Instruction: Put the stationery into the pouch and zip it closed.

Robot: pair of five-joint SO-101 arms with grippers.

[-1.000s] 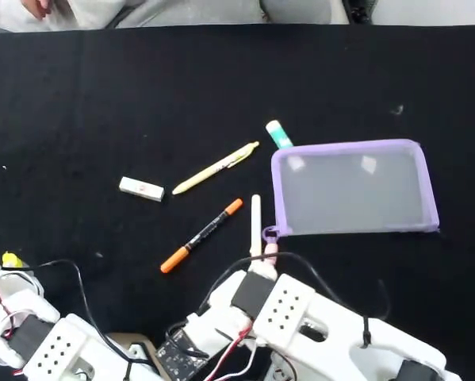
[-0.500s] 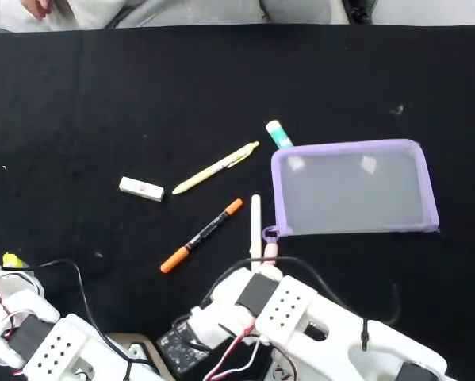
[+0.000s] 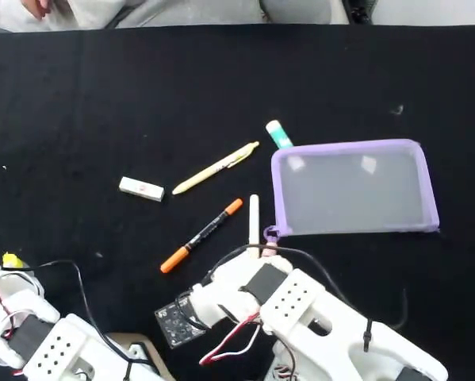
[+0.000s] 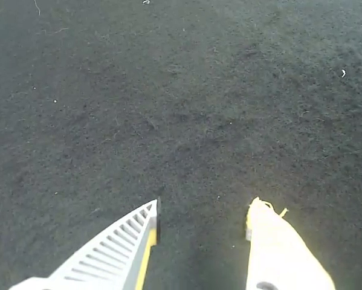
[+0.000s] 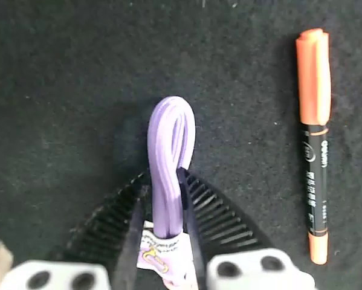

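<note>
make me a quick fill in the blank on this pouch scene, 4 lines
1. The right gripper is shut on a ____ loop of the pouch.
2. The left gripper hangs over the table with its jaws ____.
3. The marker beside the loop has an ____ cap.
4. The eraser on the table is ____ in colour.

Missing words: purple; open; orange; white

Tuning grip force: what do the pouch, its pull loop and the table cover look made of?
Pouch: glossy translucent panel with glare spots, likely vinyl.
Pull loop: smooth purple cord, probably rubber or silicone.
Table cover: matte black cloth, fuzzy, felt-like.
</note>
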